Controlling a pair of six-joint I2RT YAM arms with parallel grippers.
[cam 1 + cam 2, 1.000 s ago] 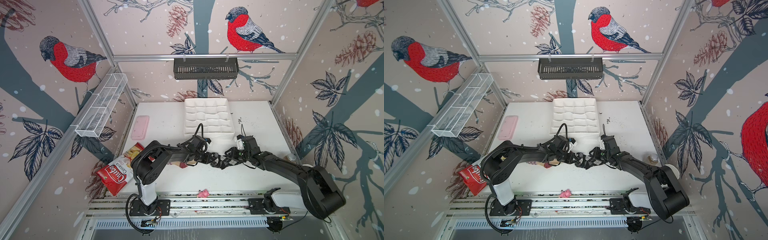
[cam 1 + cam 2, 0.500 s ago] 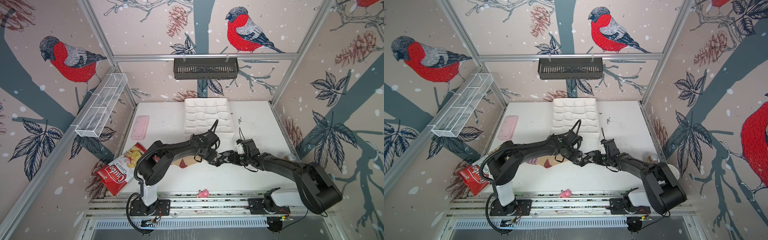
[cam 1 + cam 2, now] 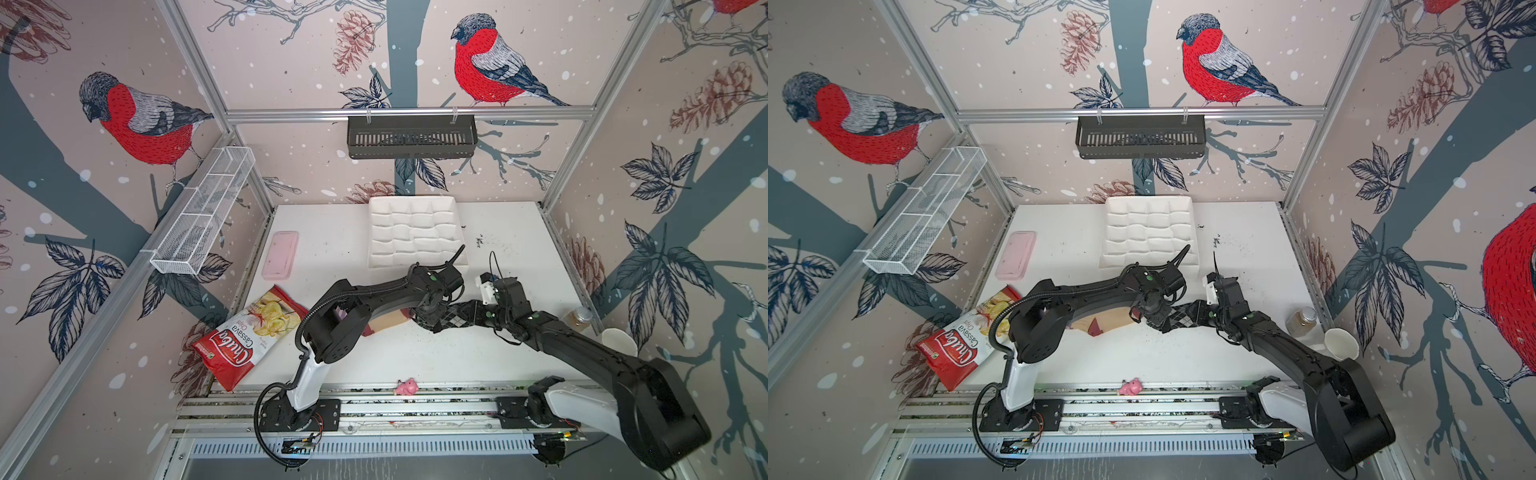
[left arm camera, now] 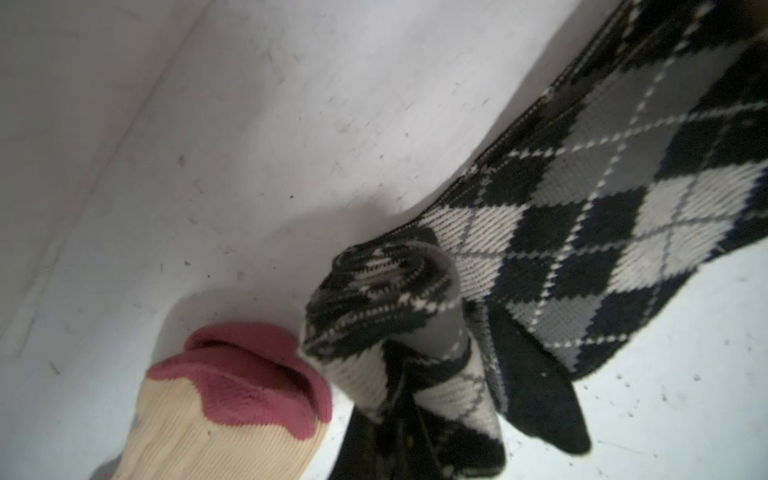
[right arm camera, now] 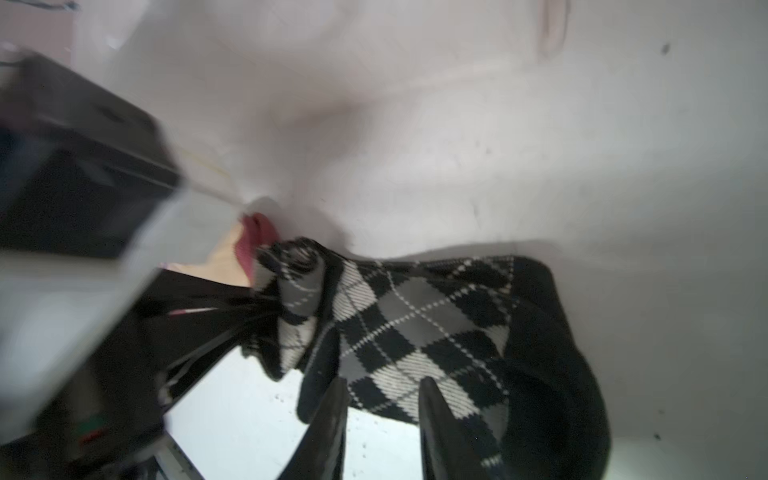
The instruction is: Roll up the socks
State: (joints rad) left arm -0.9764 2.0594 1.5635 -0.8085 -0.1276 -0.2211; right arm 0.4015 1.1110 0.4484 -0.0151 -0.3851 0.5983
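White desk (image 3: 415,357) (image 3: 1183,357) across the lower middle of both top views, boxed in by bird-print walls.

Two black arms over it: left arm (image 3: 374,291) in from the lower left, right arm (image 3: 582,345) in from the lower right, wrists close together just right of centre.

Quilted white pad (image 3: 415,232) (image 3: 1148,232) at upper centre of the desk, against the rear wall.

Red-and-white chips bag (image 3: 245,332) (image 3: 955,340) at lower left, hanging over the desk's left edge.

Argyle sock (image 3: 457,318) (image 3: 1183,318) stretched between the two wrists just right of centre, one end in a small tight roll (image 4: 374,291).
- Left jaws clamped hard on the fabric right beside that roll, plain in the left wrist view.
- Right jaws narrowly parted at the sock's other end (image 5: 415,324). Fingers (image 5: 328,428) over its edge, with bare desk showing between them. Contact with the fabric not clear.

Tan sock (image 3: 388,322) (image 3: 1100,320) flat on the desk left of centre, partly under the left arm. Maroon toe (image 4: 249,374) just beside the argyle roll.

Pink case (image 3: 280,254) at upper left of the desk.

Paper cup (image 3: 619,340) and a small jar (image 3: 577,318) side by side at the right edge.

Tiny pink toy (image 3: 406,387) on the front rail, lower centre.
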